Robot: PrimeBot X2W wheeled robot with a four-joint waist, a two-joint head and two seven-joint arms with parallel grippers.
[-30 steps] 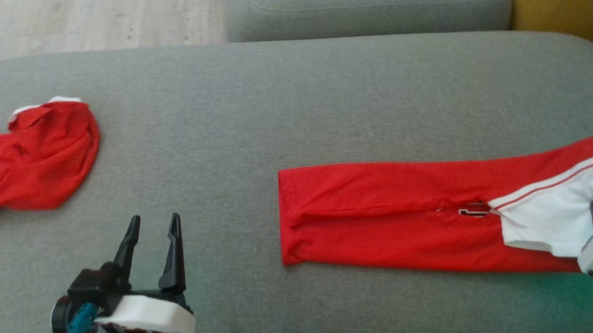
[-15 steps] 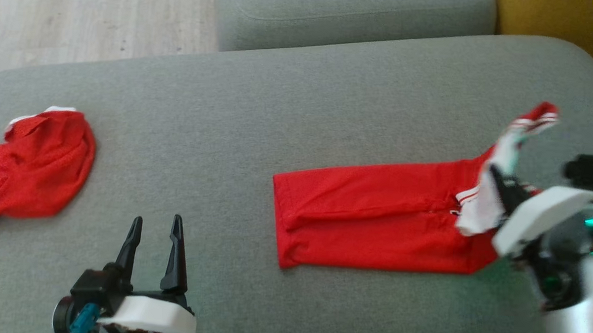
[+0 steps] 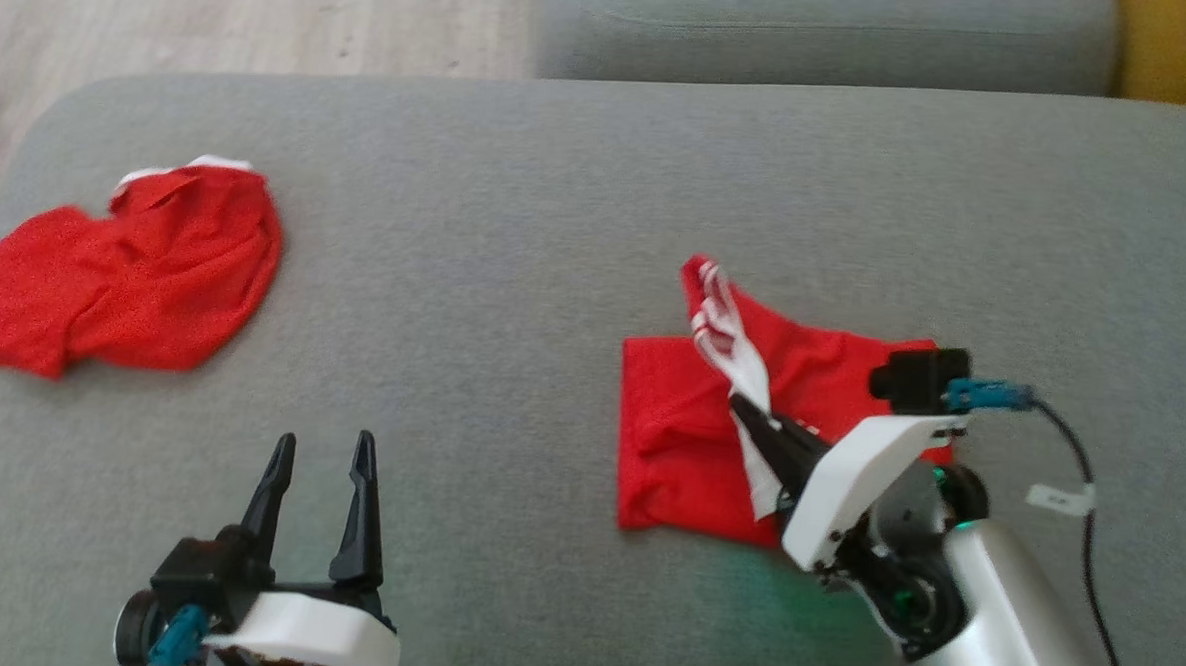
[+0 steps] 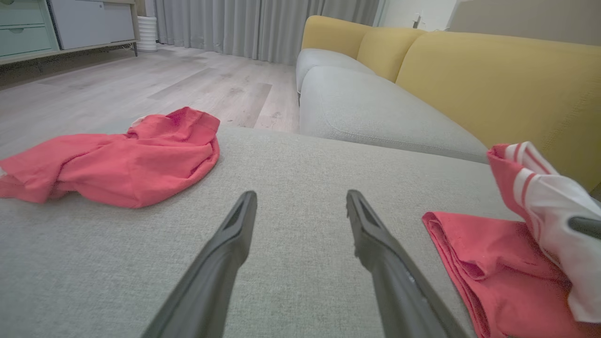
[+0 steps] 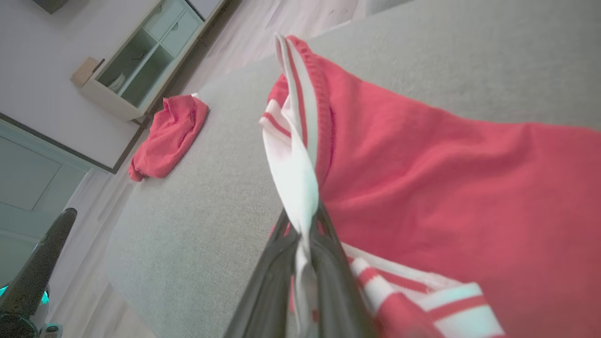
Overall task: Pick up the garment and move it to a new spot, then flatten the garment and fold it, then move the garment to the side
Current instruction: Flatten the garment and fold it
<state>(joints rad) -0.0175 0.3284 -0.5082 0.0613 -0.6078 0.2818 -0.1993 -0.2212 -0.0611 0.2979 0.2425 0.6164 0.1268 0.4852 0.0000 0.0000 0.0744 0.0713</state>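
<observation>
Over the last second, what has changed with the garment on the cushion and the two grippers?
The right gripper, shut on the white striped end of the garment, lifted that end and carried it toward the robot's left, folding it over the red part. The left gripper stayed open and idle; the crumpled red cloth lies as before.

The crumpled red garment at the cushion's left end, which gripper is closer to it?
Left. The left gripper sits open near the crumpled garment; the right gripper is across the cushion, shut on the red-and-white garment.

Red garment [image 3: 673, 447] on grey cushion [image 3: 516, 270]; white-striped end [image 3: 728, 341] raised, folded back over it
</observation>
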